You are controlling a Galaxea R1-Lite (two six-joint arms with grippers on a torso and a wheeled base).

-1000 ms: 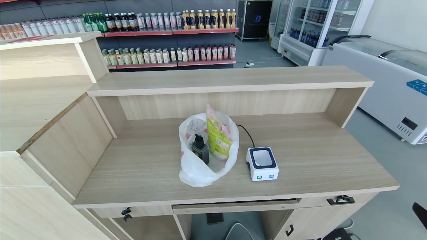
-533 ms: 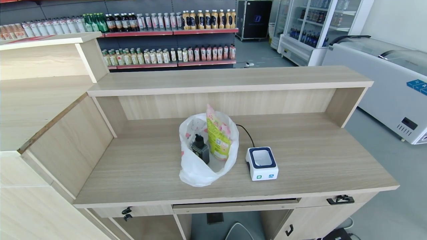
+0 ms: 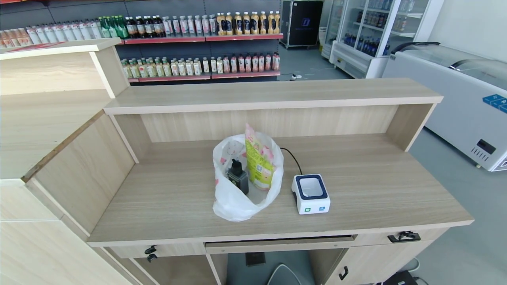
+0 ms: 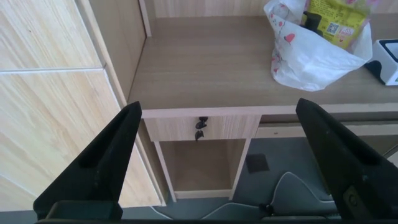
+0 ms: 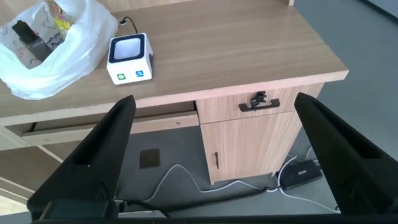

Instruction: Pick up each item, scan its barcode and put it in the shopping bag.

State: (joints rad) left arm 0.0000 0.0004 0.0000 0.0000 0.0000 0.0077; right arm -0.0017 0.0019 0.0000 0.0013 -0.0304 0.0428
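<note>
Although neither held anything, the left pincer (image 4: pixel 217 104) and the right pincer (image 5: pixel 214 98) hung released with fingers spread wide, out in front of the worktop (image 3: pixel 376 186) and apart from everything on it. Near the worktop's middle sat the white shopping bag (image 3: pixel 233 204), open at the top, with a dark bottle (image 3: pixel 237 179) and a yellow-green pouch (image 3: pixel 258 160) standing inside. Just beside the bag, on the robot's right, rested the white barcode scanner (image 3: pixel 311 194), its black cable (image 3: pixel 292 158) running back towards the bag

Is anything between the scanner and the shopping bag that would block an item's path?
Nothing visible. The scanner stands close beside the shopping bag, bare counter between them; its black cable runs off behind the bag. The open bag already holds a dark bottle and a yellow pouch.
</note>
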